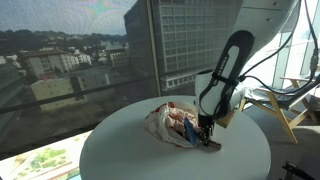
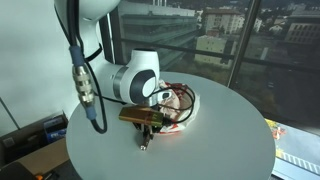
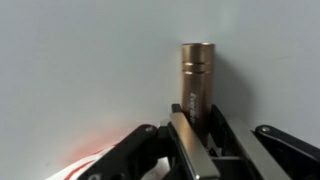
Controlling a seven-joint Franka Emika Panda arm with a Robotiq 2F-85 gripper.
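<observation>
A slim copper-coloured tube (image 3: 197,70) lies on the round white table (image 1: 130,150), pointing away from the wrist camera. My gripper (image 3: 195,115) has a finger on each side of the tube's near end and is closing on it, down at the table surface. In both exterior views the gripper (image 1: 210,143) (image 2: 145,143) reaches straight down to the table, just in front of a crumpled white and red plastic bag (image 1: 172,122) (image 2: 180,102). The tube's end can be made out in those views.
The table (image 2: 220,140) stands by large windows overlooking buildings. A wooden chair frame (image 1: 280,110) stands beyond the table edge. Dark boxes (image 2: 35,135) sit on the floor near the robot base. The arm's cable (image 2: 85,90) hangs above the table.
</observation>
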